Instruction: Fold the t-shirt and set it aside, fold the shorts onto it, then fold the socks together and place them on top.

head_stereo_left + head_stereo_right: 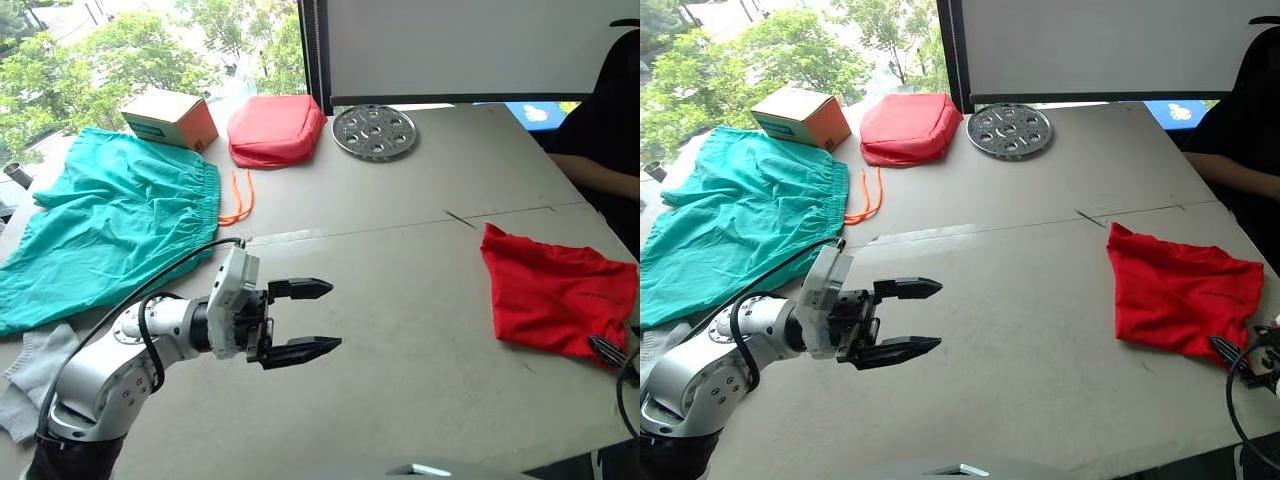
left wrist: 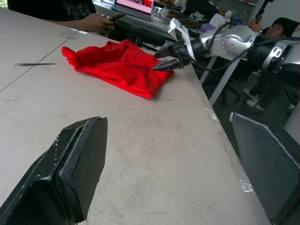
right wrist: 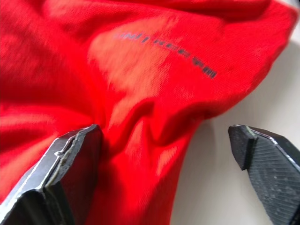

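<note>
The t-shirt (image 1: 556, 296) lies folded into a rough square at the right side of the table (image 1: 400, 330), near its right edge. The right gripper (image 3: 173, 173) sits at the shirt's near corner with its fingers spread apart, one finger (image 3: 70, 164) on the red cloth, the other over bare table. The left gripper (image 1: 300, 320) hangs above the middle of the table, its fingers apart and holding nothing. The shorts (image 1: 110, 225) lie spread at the far left, orange drawstring (image 1: 240, 197) trailing beside them. The socks (image 1: 35, 380) lie at the near left edge. Behind stand a cardboard box (image 1: 170, 118), closed, a salmon-red pouch (image 1: 275, 130) and a round metal tray (image 1: 374, 131), holding nothing.
</note>
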